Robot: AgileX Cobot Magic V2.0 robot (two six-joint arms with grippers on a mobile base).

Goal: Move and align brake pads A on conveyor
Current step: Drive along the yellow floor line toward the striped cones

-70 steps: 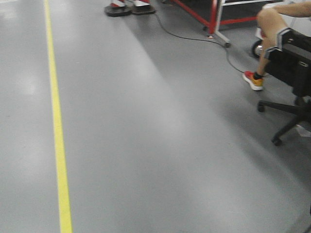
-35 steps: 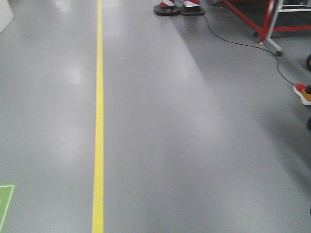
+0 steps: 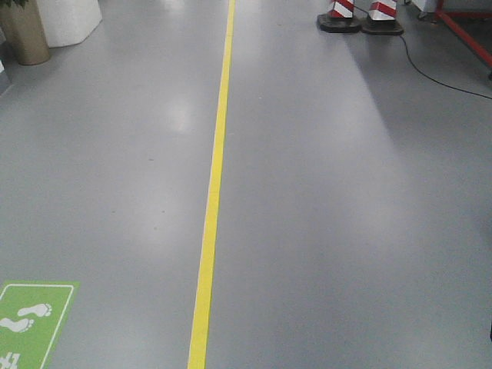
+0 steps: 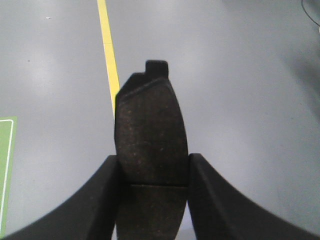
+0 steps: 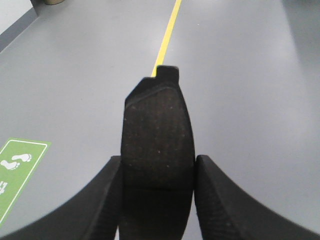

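Two brake pads are in play here, one per arm. The left gripper [image 4: 152, 160] has its two black fingers [image 4: 107, 190] pressed in on the long edges of a brake pad [image 4: 150, 125], which stands on end with its speckled dark face to the camera, one groove running across it and a single square tab at the top. Over on the other side, the right gripper [image 5: 158, 160] is clamped the same way on a second brake pad [image 5: 157, 115], upright, tab up, two fingers hugging its sides. Both pads hang over the grey floor [image 3: 346, 231]. From the front, one yellow line [image 3: 215, 177] runs straight up the floor, one green sign [image 3: 31, 323] with white footprints sits in the bottom left corner, and two red-and-white striped posts [image 3: 340, 15] stand side by side at the top. One black cable [image 3: 430, 77] trails away from them towards a red frame [image 3: 465, 31], and one tan pot [image 3: 23, 34] stands top left.
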